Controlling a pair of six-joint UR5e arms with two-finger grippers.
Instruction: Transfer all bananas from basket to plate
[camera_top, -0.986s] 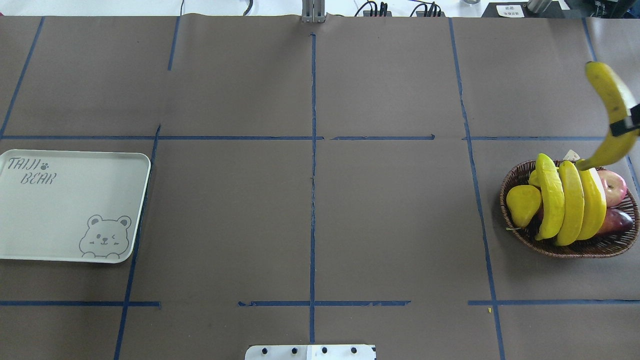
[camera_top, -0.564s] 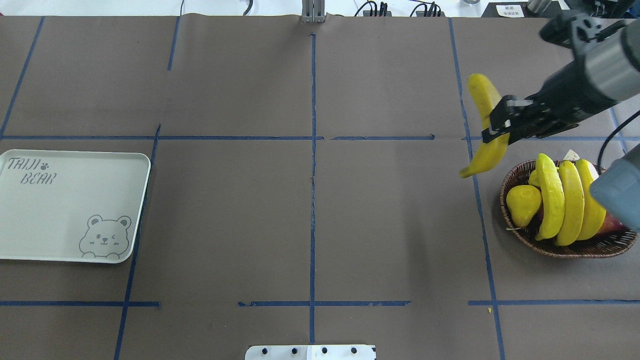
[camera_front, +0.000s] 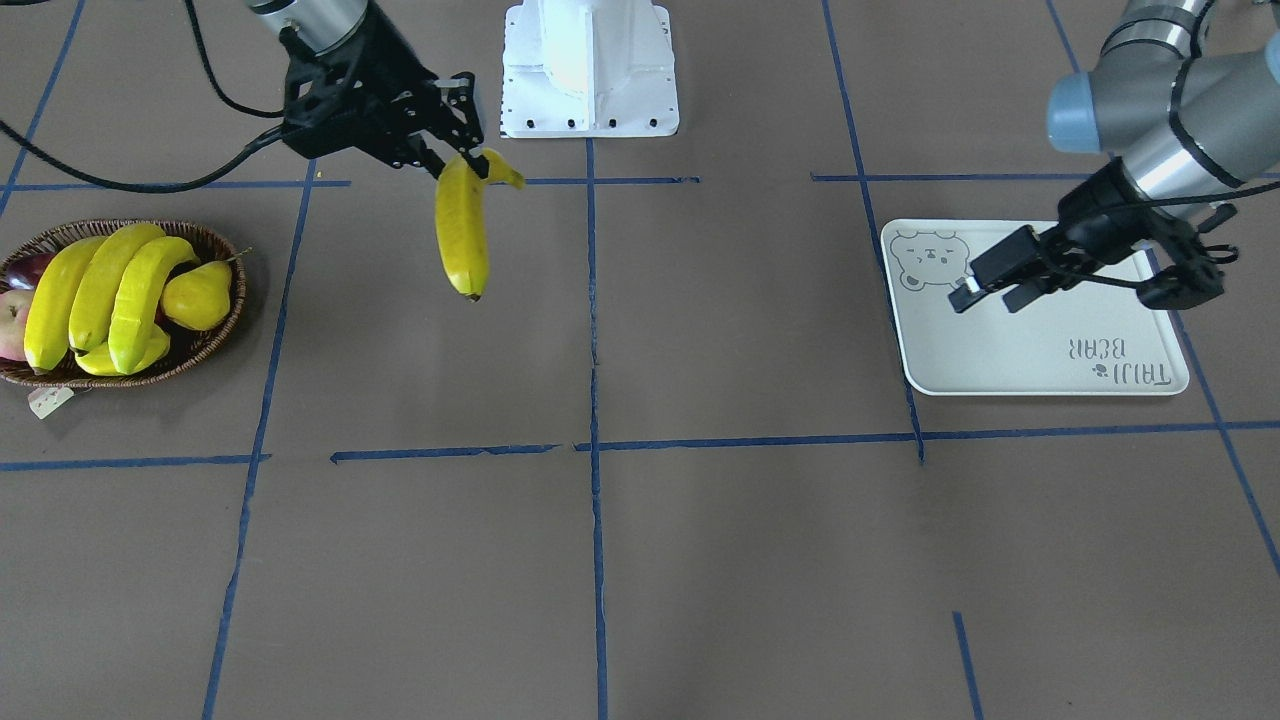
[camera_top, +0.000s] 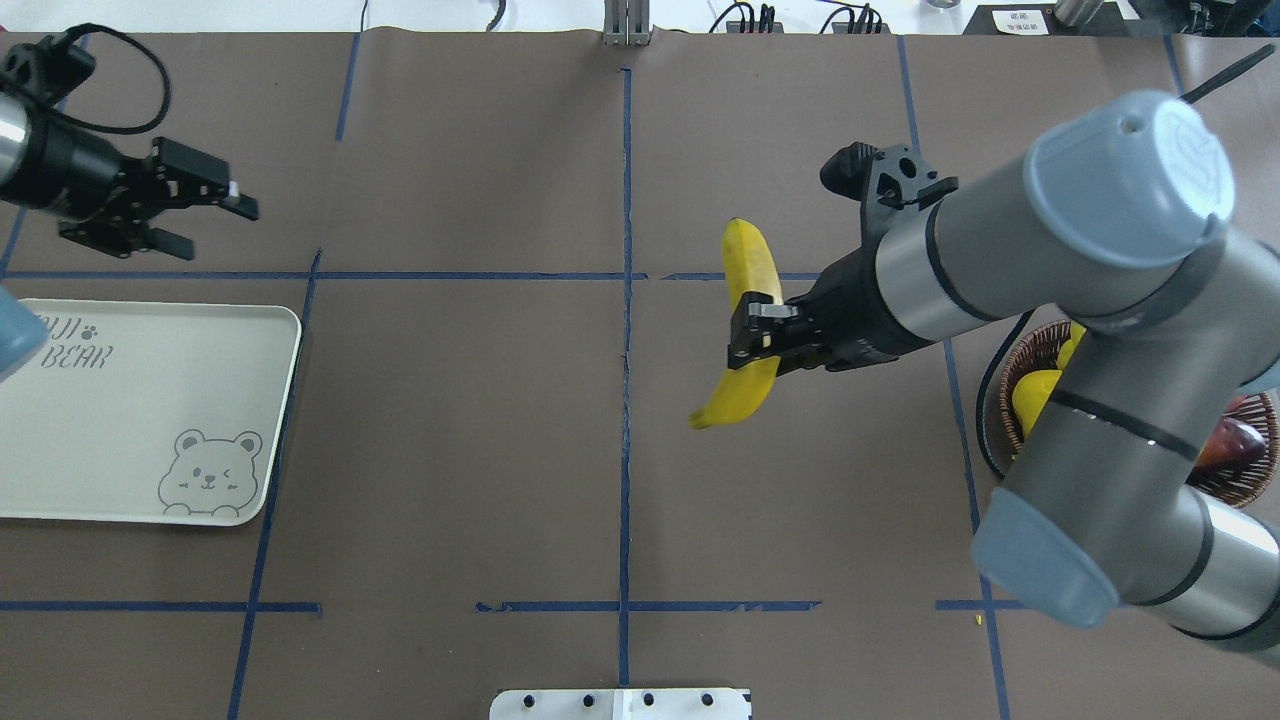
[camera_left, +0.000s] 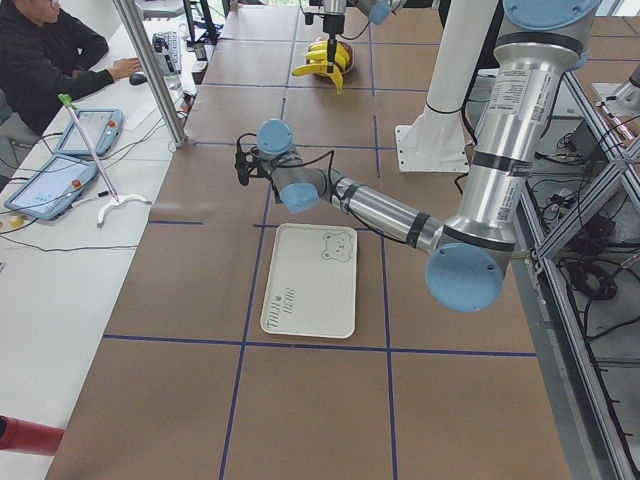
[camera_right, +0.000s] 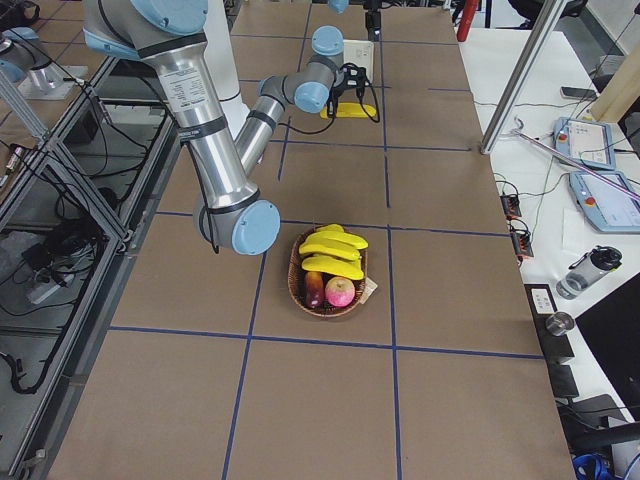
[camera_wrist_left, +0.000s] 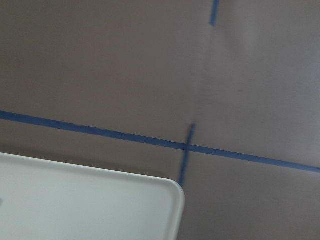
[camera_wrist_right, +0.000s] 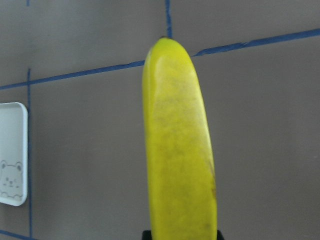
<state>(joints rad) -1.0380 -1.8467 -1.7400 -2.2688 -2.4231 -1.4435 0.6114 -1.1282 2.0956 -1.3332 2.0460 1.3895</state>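
No banana lay on the plate yet, so by my reading the task was barely a quarter along. One banana was in the air, and three more bananas lay side by side in the basket with other fruit. All four had yet to reach the plate.

The right gripper was pinching the carried banana across its width, nearer the stem end. The short stem part curved back toward the robot. The longer part stuck out past the fingers toward the far side of the table. In the right wrist view it filled the middle of the picture, with bare table below it.

This banana hung clear of the table, close to the table's middle line on the basket's side. It was well apart from the plate and already clear of the basket.

The left gripper was spread and held nothing. It hovered near the plate's far corner, well apart from the banana. That may have meant a hand-over, though nothing confirmed it.
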